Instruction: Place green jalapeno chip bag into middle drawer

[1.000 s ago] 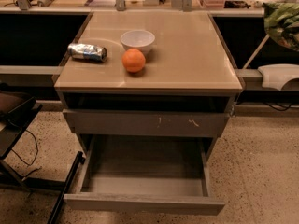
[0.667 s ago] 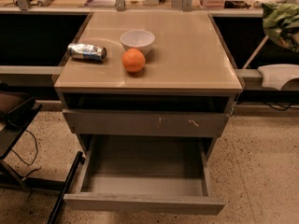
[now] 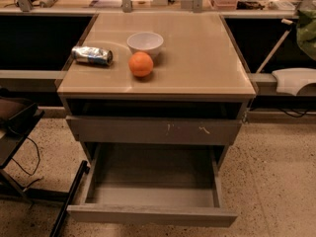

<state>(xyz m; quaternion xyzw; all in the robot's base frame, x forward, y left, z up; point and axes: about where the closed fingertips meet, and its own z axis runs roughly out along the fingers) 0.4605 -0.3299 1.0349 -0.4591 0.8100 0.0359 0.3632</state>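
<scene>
The green jalapeno chip bag hangs in the air at the far right edge, cut off by the frame, level with the table top. My gripper is at that same edge by the bag and mostly out of view. A white curved object shows below it. The middle drawer is pulled out at the bottom of the cabinet, and its smooth grey tray is bare. The bag is well to the right of the drawer and above it.
On the tan table top lie a crushed silver-blue can, a white bowl and an orange. A shut drawer front with pale scratch marks sits above the open drawer. A dark chair stands at the left.
The green bag has shifted a little to the right, further off the frame's edge. The cabinet, the drawer and the things on top have not moved.
</scene>
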